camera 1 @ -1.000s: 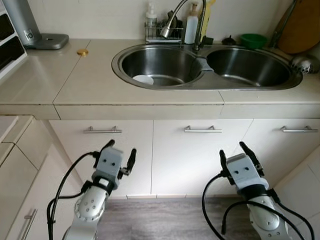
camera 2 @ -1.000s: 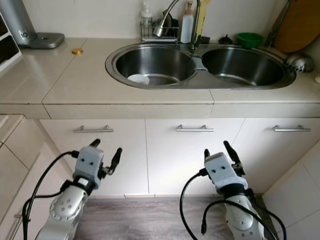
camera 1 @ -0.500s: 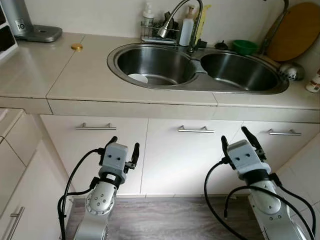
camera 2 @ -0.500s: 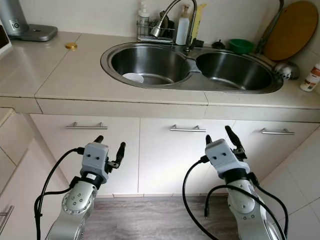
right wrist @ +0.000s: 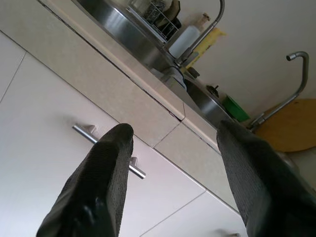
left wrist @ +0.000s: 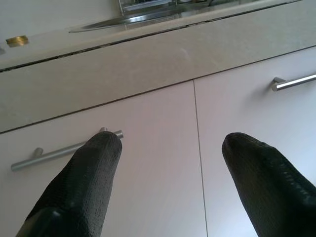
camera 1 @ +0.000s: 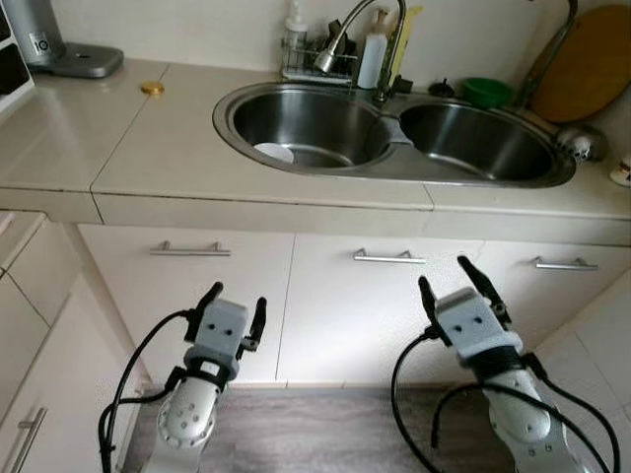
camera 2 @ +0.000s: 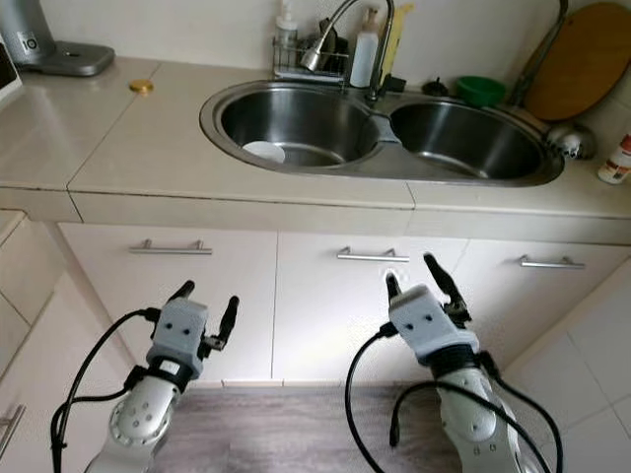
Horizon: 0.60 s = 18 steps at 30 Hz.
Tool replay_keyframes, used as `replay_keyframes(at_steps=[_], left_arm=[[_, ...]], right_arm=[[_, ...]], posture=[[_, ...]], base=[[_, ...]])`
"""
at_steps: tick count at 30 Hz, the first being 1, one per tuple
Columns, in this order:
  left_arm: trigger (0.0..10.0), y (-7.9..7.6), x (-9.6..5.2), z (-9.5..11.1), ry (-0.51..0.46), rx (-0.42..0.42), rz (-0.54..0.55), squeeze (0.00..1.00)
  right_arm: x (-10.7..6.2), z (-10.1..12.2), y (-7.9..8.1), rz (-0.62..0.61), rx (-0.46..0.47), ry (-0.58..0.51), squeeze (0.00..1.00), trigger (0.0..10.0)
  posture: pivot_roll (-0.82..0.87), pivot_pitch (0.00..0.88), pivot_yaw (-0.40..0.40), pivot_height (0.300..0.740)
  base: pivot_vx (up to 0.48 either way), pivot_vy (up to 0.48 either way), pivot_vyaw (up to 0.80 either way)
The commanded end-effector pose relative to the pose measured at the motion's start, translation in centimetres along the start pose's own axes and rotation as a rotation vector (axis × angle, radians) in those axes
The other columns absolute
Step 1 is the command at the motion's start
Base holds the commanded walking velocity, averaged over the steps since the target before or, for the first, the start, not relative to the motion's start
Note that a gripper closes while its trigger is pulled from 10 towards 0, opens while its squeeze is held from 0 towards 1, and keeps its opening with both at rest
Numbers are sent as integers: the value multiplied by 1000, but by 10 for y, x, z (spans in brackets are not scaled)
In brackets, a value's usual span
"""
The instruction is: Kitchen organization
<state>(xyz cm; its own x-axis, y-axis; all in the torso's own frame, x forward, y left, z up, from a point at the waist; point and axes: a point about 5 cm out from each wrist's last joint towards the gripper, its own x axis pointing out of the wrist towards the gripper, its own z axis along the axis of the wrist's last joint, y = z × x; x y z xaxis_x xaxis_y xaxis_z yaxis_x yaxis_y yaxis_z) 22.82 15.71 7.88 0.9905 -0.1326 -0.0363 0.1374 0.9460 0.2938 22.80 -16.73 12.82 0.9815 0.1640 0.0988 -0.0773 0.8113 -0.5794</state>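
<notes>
A steel double sink point(camera 1: 394, 163) is set in the beige counter point(camera 1: 148, 148) ahead of me. A white plate point(camera 1: 274, 153) lies in its left basin. Behind the tap stands a wire rack point(camera 1: 315, 67) with a white bottle point(camera 1: 374, 61) and a soap dispenser point(camera 1: 296, 28). A green bowl point(camera 1: 488, 92) sits behind the right basin. My left gripper point(camera 1: 233, 307) is open, low in front of the left cabinet door. My right gripper point(camera 1: 450, 281) is open too, below the counter edge near the middle door's handle point(camera 1: 389, 258).
A small gold lid point(camera 1: 152, 88) lies on the counter at the left, near a grey appliance base point(camera 1: 84, 61). A round wooden board point(camera 1: 587, 61) leans at the back right, with a steel ladle point(camera 1: 582, 143) before it. White cabinet doors with bar handles point(camera 1: 190, 250) front me.
The left gripper has sunk a little lower and the right one has risen a little and shifted slightly left. The view has tilted slightly, but the counter sits at about the same height in frame.
</notes>
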Motion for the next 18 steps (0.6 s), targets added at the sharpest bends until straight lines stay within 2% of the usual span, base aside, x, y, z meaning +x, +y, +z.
replay_keyframes(at_steps=[1, 5, 11, 12, 17, 18], left_arm=[[10000, 0, -4, 3, -23, 4, 17, 0], [10000, 0, -20, 5, -27, 32, 29, 0], [10000, 1, -34, 7, -38, 56, 76, 0], [10000, 2, -37, 4, -27, 55, 107, 0], [9804, 6, -37, 2, -21, 84, 157, 0], [9216, 8, -34, 3, -23, 76, 172, 0]], right_arm=[[2, 7, -1, -8, -7, -22, 0, 10000], [0, 14, 4, 39, 17, -32, 0, 10000], [-3, 13, 5, 56, 30, -21, 0, 10000], [-2, 12, 7, 79, 34, -15, 0, 10000], [7, 11, 7, 119, 54, -10, 0, 10000], [10, 12, 5, 123, 61, -14, 0, 10000]], posture=[[-35, 0, -143, 740], [-20, 0, -166, 740], [8, 0, -208, 740], [34, 0, -238, 740], [73, 0, -314, 740], [63, 0, -316, 740]], base=[[0, 0, 0], [0, 0, 0], [0, 0, 0], [0, 0, 0], [0, 0, 0], [0, 0, 0]])
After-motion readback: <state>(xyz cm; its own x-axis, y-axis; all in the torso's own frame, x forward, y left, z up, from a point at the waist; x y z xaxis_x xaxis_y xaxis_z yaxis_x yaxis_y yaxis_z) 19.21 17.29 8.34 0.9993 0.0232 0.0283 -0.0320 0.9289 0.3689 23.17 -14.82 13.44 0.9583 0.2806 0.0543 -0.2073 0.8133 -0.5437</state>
